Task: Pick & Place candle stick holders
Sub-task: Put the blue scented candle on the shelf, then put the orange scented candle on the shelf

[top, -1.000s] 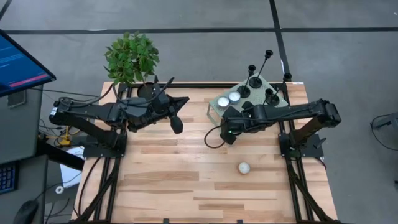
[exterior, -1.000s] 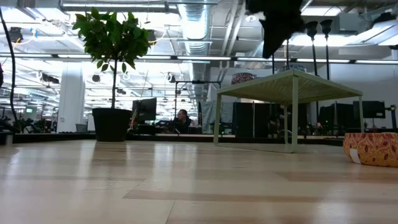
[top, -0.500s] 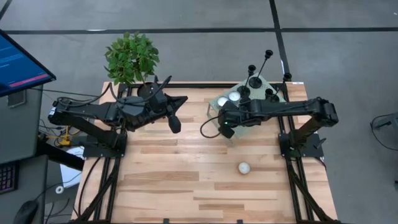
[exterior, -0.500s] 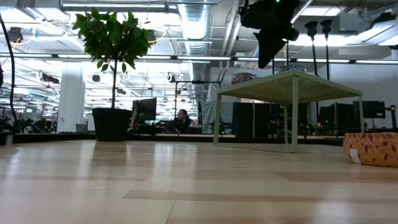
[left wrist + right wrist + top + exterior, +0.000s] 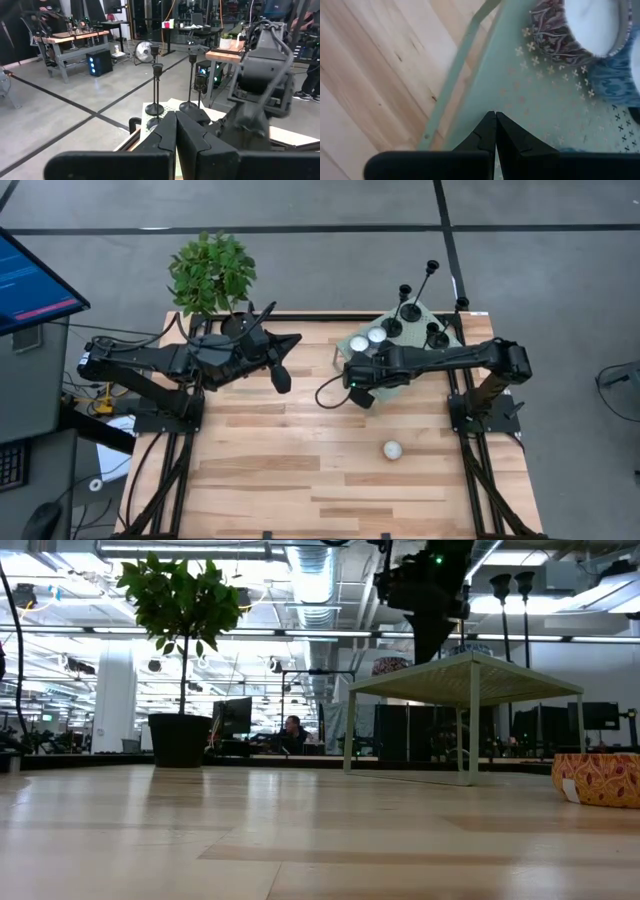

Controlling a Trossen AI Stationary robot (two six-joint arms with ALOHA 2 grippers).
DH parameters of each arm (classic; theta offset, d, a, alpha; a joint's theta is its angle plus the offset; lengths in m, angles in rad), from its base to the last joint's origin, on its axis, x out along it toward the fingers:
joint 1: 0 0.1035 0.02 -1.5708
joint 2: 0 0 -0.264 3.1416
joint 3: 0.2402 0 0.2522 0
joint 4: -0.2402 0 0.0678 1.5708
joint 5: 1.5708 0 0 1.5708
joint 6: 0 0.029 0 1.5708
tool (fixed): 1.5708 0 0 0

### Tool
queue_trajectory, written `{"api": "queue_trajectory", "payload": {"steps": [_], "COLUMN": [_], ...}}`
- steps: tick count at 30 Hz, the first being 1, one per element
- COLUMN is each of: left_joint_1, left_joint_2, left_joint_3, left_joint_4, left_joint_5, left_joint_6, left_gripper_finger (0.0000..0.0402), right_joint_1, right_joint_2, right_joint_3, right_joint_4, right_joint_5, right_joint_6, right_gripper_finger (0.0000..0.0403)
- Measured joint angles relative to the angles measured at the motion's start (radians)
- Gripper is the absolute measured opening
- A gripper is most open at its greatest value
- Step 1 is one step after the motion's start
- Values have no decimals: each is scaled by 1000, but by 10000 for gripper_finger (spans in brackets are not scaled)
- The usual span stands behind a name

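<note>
Room: open-plan office or lab behind the rig, exposed ducts overhead, grey concrete floor with dark lines, a person seated at a monitor far back in the low view.
Surface: light wooden plank counter [image 5: 300, 450] on a black frame, with a leafy green potted plant [image 5: 211, 272] at its far left corner.
Task things: matte-black candle stick holders [image 5: 410, 313], round bases and thin stems of different heights, all standing on a small pale green metal side table [image 5: 345, 358] at the counter's far right.
Extras: three white tealight candles [image 5: 367, 338] on that same green table, one more alone on the bare wood [image 5: 392, 449].
Right end effector [image 5: 361, 393]: fingers pressed together, holding nothing, hovering over the green table's near edge.
Left end effector [image 5: 284, 380]: closed and empty, parked near the plant.
Step, my guess: approach only, nothing picked yet.
Next move: right arm needs to open up, reach farther back over the tealights and close on one stem without knocking the others.
Writing: none readable, just a small cross pattern on the tabletop.
</note>
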Motion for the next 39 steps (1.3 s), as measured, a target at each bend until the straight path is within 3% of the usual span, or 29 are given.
{"api": "queue_trajectory", "payload": {"steps": [12, 23, 32, 39], "left_joint_1": [0, 0, 0, -8], "left_joint_2": [0, 0, 0, 1], "left_joint_3": [0, 0, -1, -1], "left_joint_4": [5, 5, 5, 3], "left_joint_5": [-5, -7, -7, 14], "left_joint_6": [22, 22, 22, 53], "left_gripper_finger": [2, 2, 2, 33], "right_joint_1": [0, 74, 242, 444], "right_joint_2": [-6, -9, -52, -83], "right_joint_3": [0, 96, 266, 249], "right_joint_4": [-134, -98, -145, -344], "right_joint_5": [3, 26, 13, -62], "right_joint_6": [34, 29, 89, 392], "right_gripper_finger": [0, 0, 0, 5]}}
